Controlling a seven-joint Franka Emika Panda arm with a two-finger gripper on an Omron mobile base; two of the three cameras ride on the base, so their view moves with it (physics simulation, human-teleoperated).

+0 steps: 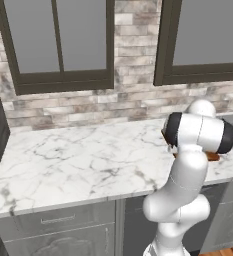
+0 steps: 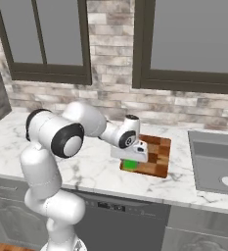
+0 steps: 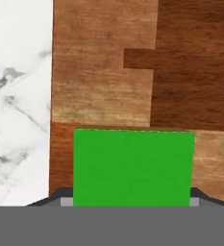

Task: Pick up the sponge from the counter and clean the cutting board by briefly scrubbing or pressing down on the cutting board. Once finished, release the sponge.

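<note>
Pincer: we see the gripper [image 2: 130,162] lowered over the near left corner of the cutting board, its fingers pinching the sponge from two sides; in the hand view a dark finger tip [image 3: 60,196] sits tight against each flank of the green block.
Sponge: the sponge [image 3: 133,166] shows its bright green top, square to the hand camera. From the right base view we see it [image 2: 130,164] as a green patch just under the white hand, on the board's near left part. We cannot tell whether it presses on the wood or hangs just above it.
Cutting board: the cutting board [image 2: 157,155] is reddish-brown, patched in lighter and darker wood blocks, lying flat on the counter. Its left edge runs just left of the sponge in the hand view.
Counter: the counter [image 1: 78,160] is white marble with grey veins, over grey drawers.
Sink: a grey sink [image 2: 218,164] is set into the counter, right of the board and apart from it.
Wall: we note a brick wall [image 1: 133,60] with dark-framed windows behind the far edge.
</note>
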